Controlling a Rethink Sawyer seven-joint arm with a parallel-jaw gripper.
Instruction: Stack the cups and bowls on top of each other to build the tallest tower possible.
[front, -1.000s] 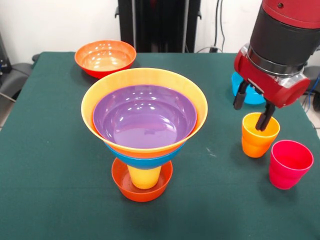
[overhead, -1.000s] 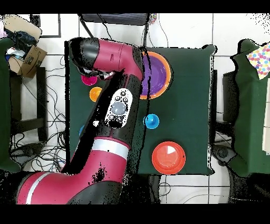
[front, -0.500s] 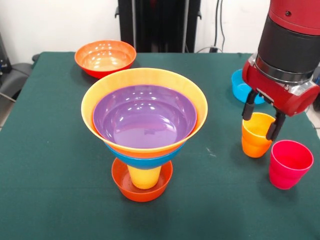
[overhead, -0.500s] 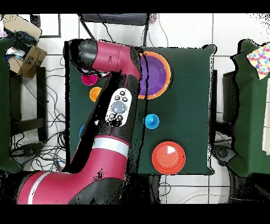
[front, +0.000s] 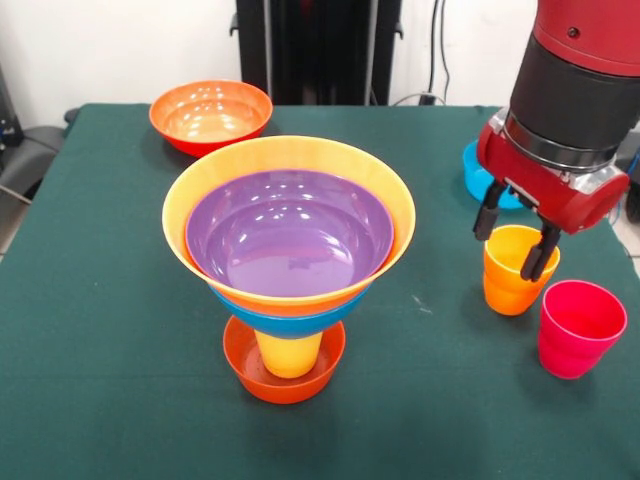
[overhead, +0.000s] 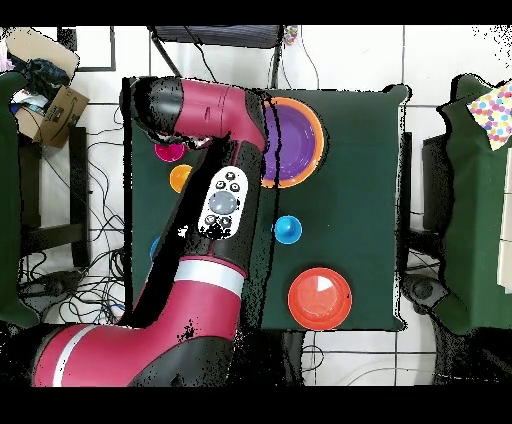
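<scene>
We see the red and black arm's gripper (front: 513, 238) hanging over the small glossy orange plastic cup (front: 518, 270) at the right of the green-covered table (front: 120, 330). Its two dark fingers (front: 487, 209) are spread wide, one outside the cup's far-left rim, the other at its right rim, gripping nothing. Just right and nearer stands the pinkish red plastic cup (front: 579, 328). Behind the gripper we glimpse the small teal-blue bowl (front: 478, 170). In the middle rises the tower (front: 289, 262): a small red-orange bowl (front: 284, 372) at the base holding a yellow cup (front: 289, 354), with a blue bowl, a large light orange bowl (front: 290, 150) and a purple bowl (front: 290, 232) flaring above. A medium red-orange bowl (front: 211, 115) sits far left.
</scene>
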